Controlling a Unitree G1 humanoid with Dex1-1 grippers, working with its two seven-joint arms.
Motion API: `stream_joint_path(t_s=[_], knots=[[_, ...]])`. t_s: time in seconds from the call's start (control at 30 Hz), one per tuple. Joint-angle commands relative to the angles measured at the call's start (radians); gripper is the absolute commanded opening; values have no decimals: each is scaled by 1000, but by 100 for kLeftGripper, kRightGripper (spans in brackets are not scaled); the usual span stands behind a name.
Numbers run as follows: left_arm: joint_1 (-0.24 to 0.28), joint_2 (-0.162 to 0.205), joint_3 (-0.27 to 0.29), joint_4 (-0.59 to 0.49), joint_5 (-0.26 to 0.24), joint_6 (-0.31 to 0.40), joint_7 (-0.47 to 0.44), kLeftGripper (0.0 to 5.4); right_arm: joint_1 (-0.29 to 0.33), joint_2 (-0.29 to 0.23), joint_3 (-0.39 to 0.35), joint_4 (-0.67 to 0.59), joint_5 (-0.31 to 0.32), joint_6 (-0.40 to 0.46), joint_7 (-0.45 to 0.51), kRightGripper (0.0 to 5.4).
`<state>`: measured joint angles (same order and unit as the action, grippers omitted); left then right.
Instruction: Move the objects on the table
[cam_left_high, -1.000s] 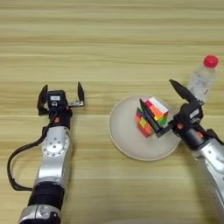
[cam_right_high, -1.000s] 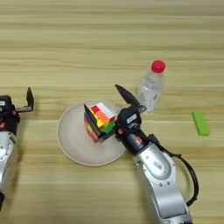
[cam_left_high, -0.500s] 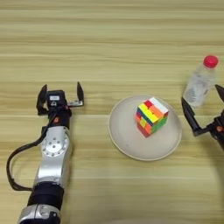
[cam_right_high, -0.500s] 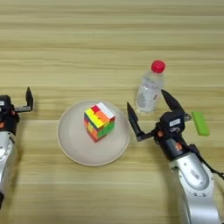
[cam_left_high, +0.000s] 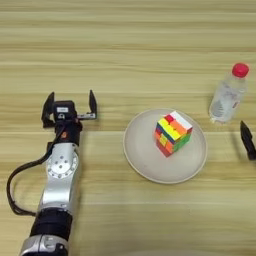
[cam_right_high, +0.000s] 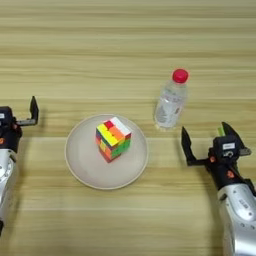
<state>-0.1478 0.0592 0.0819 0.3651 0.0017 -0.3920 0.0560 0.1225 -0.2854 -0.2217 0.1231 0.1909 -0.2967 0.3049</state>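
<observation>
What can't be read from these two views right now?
- Green object: right eye view, almost wholly hidden behind the right gripper; not identifiable.
- Right gripper: left eye view, cut off by the right edge, one finger showing.
- Left gripper: right eye view, cut by the left edge.
- Puzzle cube: underside hidden against the plate.
- Bottle: contents too clear to tell.

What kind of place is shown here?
Probably a robot test bench, not a home: a bare wooden table, two robot arms, and only a plate, a puzzle cube, a bottle and a green object.
</observation>
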Motion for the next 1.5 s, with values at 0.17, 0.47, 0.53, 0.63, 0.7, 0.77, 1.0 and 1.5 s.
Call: stream_joint_path(t_s=[0.17, 0.47, 0.53, 0.63, 0.7, 0.77, 1.0, 1.5], knots=[[10, 7, -15, -20, 8, -13, -29, 540, -75, 14, -1, 71, -19, -9, -33, 539], [43, 3, -37, -107, -75, -1, -142, 540, -105, 33, 11, 95, -17, -15, -40, 539], [70, 4, -55, -186, -102, 11, -183, 540, -107, 34, 12, 104, -19, -18, -39, 539], [110, 0, -94, -296, -119, 45, -225, 540, -111, 30, 5, 121, -19, -20, -44, 539], [134, -3, -127, -361, -126, 75, -251, 540, -112, 29, 1, 128, -26, -19, -59, 539], [156, -3, -172, -424, -128, 101, -281, 540, -108, 29, 0, 122, -27, -17, -64, 539], [194, 10, -265, -485, -107, 140, -348, 540, -97, 38, 10, 107, -29, -10, -71, 539], [158, -36, -388, -334, -115, 139, -457, 540, -96, 48, 15, 111, -31, -13, -78, 539]])
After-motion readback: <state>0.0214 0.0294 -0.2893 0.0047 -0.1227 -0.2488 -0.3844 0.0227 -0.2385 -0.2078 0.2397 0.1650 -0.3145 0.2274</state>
